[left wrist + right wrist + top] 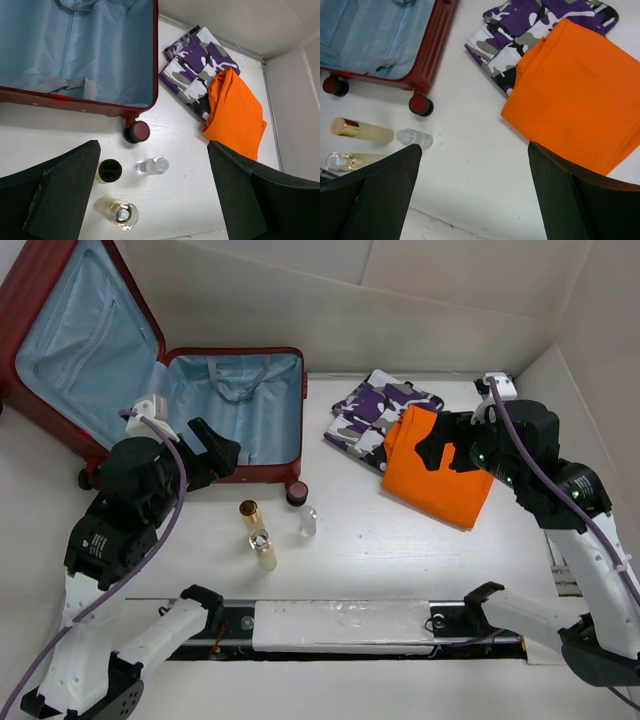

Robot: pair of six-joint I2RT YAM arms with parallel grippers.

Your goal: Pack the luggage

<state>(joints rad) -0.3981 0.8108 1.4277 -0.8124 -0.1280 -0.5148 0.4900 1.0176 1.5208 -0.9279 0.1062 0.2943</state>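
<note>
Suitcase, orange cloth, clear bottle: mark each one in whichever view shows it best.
suitcase (250, 425), top external view, on the blue lining of its flat half.
orange cloth (575, 95), right wrist view, middle of its folded top face.
clear bottle (150, 166), left wrist view, on its body.

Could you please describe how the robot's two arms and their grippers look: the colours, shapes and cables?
The left arm and the right arm both have black joint housings and white lower links. One purple cable runs along the left arm, and another along the right. The left gripper and the right gripper are black, each with two broad, flat fingers. Small green lights glow near the right wrist.
</note>
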